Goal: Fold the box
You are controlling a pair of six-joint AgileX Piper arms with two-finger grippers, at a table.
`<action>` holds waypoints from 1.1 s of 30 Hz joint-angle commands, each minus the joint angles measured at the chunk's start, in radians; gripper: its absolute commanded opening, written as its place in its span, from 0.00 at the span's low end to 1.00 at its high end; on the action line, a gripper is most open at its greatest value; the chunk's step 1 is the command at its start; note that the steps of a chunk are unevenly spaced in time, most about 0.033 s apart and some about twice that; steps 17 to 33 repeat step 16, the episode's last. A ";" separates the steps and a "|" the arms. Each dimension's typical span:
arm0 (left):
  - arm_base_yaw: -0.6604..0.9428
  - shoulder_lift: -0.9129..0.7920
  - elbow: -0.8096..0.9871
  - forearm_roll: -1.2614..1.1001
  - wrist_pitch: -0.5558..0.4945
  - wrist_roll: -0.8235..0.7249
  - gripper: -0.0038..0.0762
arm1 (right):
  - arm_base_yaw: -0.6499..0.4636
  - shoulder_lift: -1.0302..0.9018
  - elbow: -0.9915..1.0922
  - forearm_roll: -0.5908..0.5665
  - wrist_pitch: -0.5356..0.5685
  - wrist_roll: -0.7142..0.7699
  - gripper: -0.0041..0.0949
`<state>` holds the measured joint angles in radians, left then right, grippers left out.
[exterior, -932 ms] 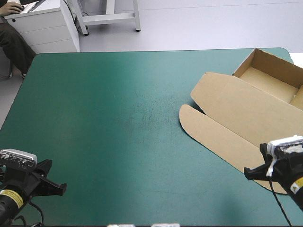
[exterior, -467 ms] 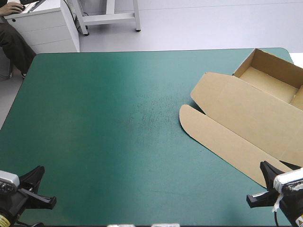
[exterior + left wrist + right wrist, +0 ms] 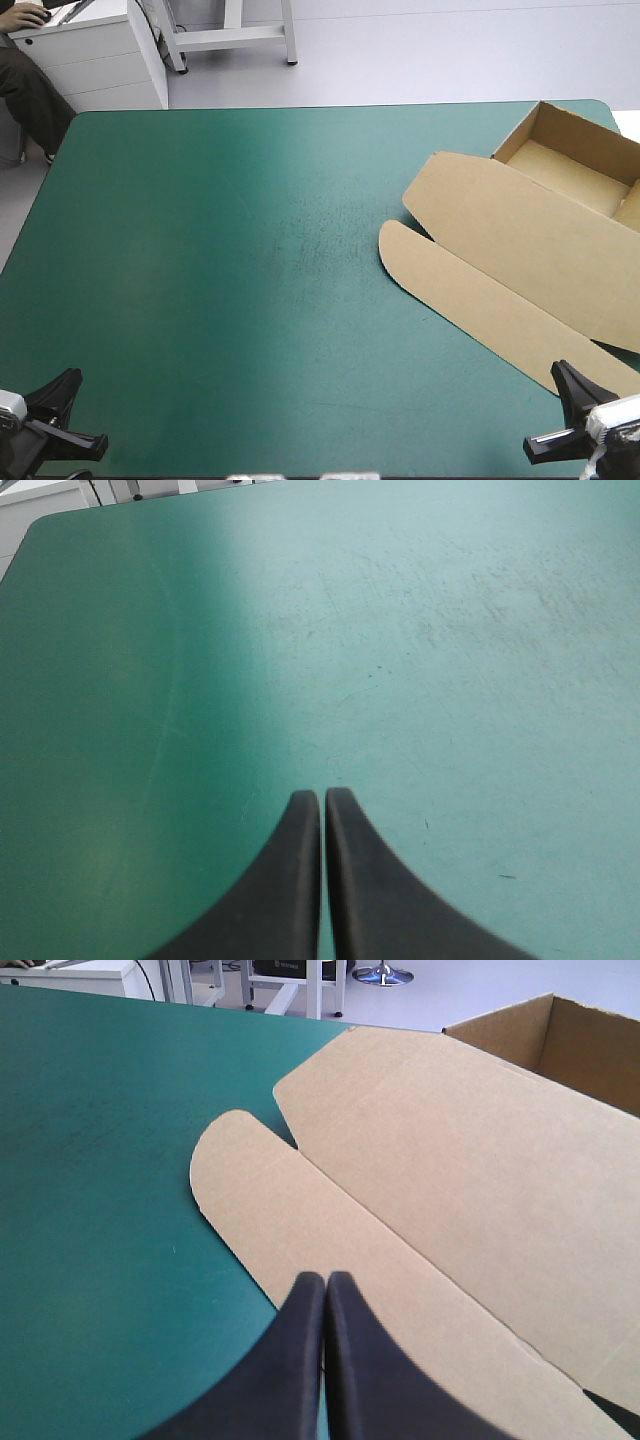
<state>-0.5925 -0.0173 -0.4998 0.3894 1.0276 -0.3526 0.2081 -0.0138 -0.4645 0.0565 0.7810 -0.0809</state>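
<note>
The brown box (image 3: 520, 240) lies at the table's right side as an open tray (image 3: 580, 165) near the far right corner. Its lid (image 3: 450, 1160) is flat, with a rounded flap (image 3: 450, 290) stretching toward the near edge. My right gripper (image 3: 562, 412) hovers shut at the near right corner, just short of the flap's near end; in the right wrist view my gripper (image 3: 325, 1278) points along the flap (image 3: 290, 1220). My left gripper (image 3: 72, 415) is shut at the near left corner over bare cover, holding nothing, as the left wrist view (image 3: 322, 795) shows.
The teal-green cover (image 3: 230, 260) stretches over the table's left and middle. The tray's far walls (image 3: 560, 1035) stand upright close to the table's right edge.
Both arms have drawn back toward the table's near edge. The right gripper has come off the lid's near corner, and the box has stayed put.
</note>
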 commanded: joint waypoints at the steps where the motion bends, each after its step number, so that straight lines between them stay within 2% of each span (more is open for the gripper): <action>1: -0.002 -0.012 -0.021 0.024 -0.058 0.002 0.04 | -0.002 -0.022 0.012 0.003 -0.068 -0.001 0.03; 8: -0.002 -0.012 -0.021 0.024 -0.019 0.005 0.04 | -0.002 -0.022 0.022 0.003 -0.092 0.017 0.03; 14: -0.002 -0.012 -0.019 0.020 0.095 -0.017 0.04 | -0.002 -0.022 0.022 -0.001 -0.092 0.027 0.03; 33: -0.002 -0.012 -0.019 0.012 0.088 -0.032 0.04 | -0.002 -0.022 0.022 -0.001 -0.092 0.027 0.03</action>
